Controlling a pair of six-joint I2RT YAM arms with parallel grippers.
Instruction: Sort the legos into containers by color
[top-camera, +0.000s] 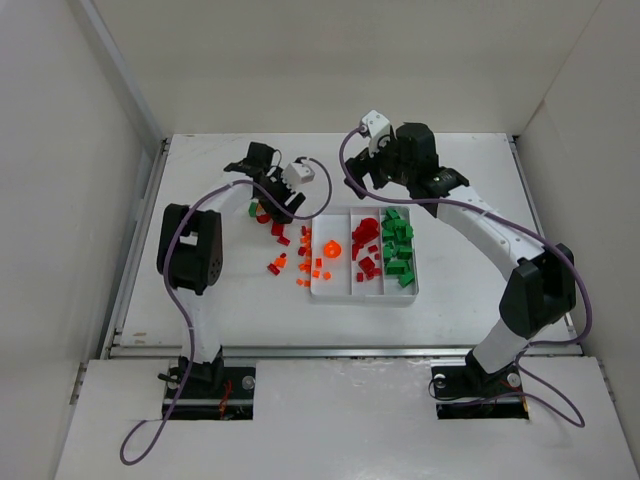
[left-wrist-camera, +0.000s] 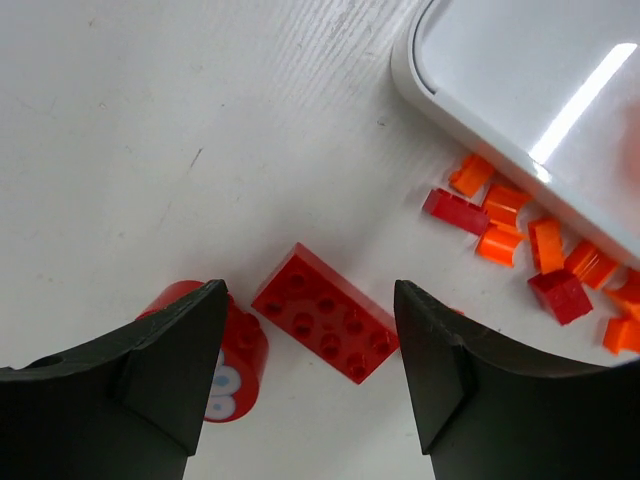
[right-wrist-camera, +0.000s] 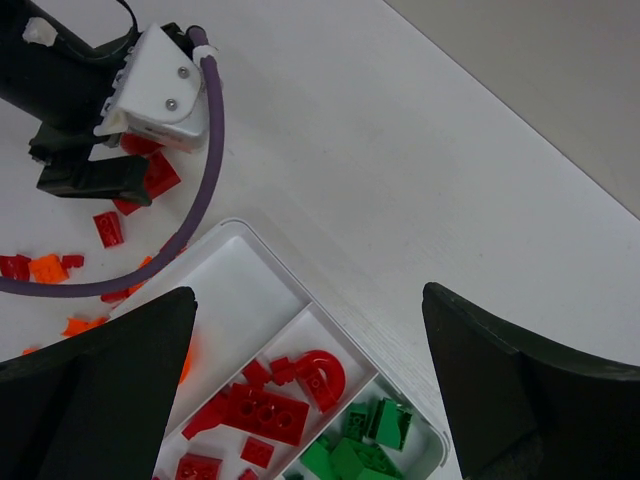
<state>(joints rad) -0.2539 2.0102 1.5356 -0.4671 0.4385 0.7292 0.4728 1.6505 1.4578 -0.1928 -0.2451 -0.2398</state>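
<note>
Where left fingers (left-wrist-camera: 160, 375) straddle red brick (left-wrist-camera: 325, 327) | round red piece (left-wrist-camera: 243, 362) half hidden

The overhead view is lit brightly and evenly from above. The white table (top-camera: 200, 300) and walls (top-camera: 60, 200) are rendered with little contrast, and only faint, soft shadows are cast beside the arms (top-camera: 190, 250). In the left wrist view a hard streak of glare is reflected off the floor of the tray (left-wrist-camera: 480, 70), while the red brick (left-wrist-camera: 325, 327) is kept sharp. The fingers (left-wrist-camera: 150, 390) of the left pincer (left-wrist-camera: 308, 290) are seen as dark, slightly soft masses near the lens. In the right wrist view the right pincer (right-wrist-camera: 308, 292) is reduced to black, underexposed shapes, and the upper right corner is rendered dimmer and greyer.
</note>
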